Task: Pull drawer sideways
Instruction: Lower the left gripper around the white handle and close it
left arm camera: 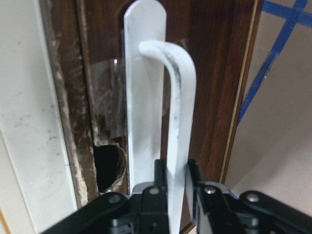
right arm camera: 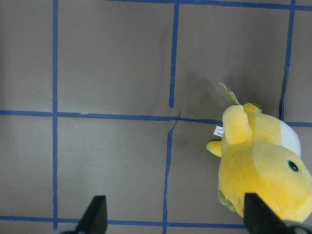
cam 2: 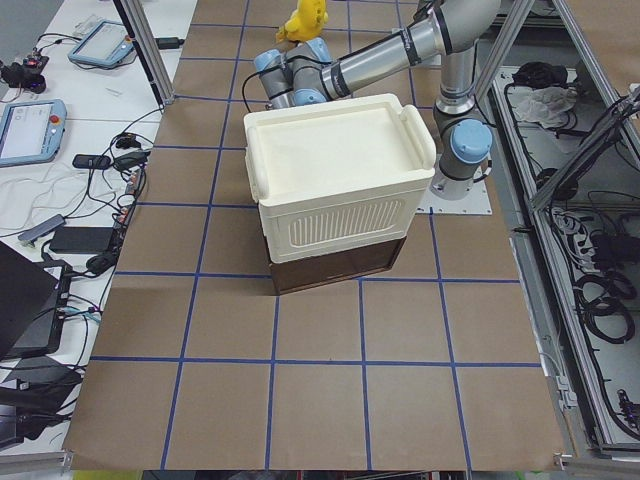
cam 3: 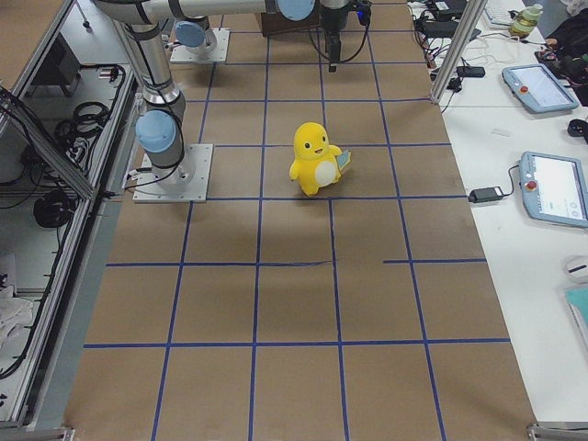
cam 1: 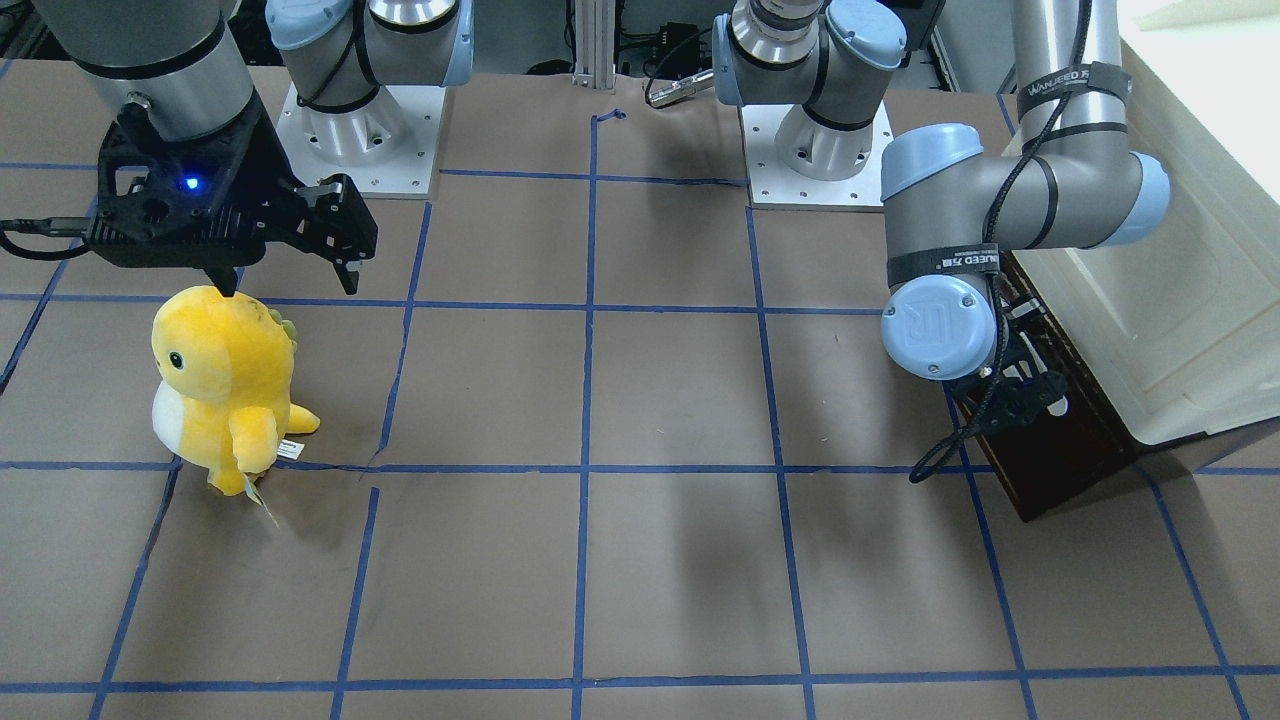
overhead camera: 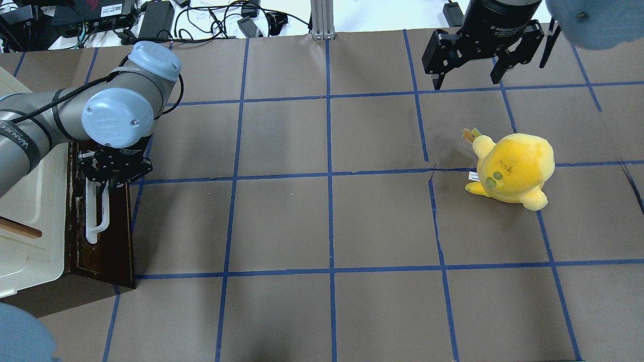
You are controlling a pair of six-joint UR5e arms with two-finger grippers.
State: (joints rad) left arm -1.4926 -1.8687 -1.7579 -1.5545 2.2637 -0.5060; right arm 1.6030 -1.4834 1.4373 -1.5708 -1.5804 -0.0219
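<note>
The drawer's dark brown front [overhead camera: 114, 236] sits at the foot of the cream-white cabinet [overhead camera: 30, 221] on the table's left edge. It also shows in the front-facing view [cam 1: 1075, 465]. Its long white bar handle [overhead camera: 94, 218] runs along the front. My left gripper [overhead camera: 101, 187] is shut on the handle's far end. The left wrist view shows the fingers [left arm camera: 158, 178] clamped on the white bar [left arm camera: 178, 107]. My right gripper [overhead camera: 468, 75] hangs open and empty above the table, far from the drawer. The drawer's sides and bottom are hidden.
A yellow plush toy [overhead camera: 513, 168] stands on the table's right half, just in front of the right gripper, and shows in the right wrist view [right arm camera: 263, 170]. Brown paper with blue tape lines covers the table. Cables and devices lie beyond the far edge.
</note>
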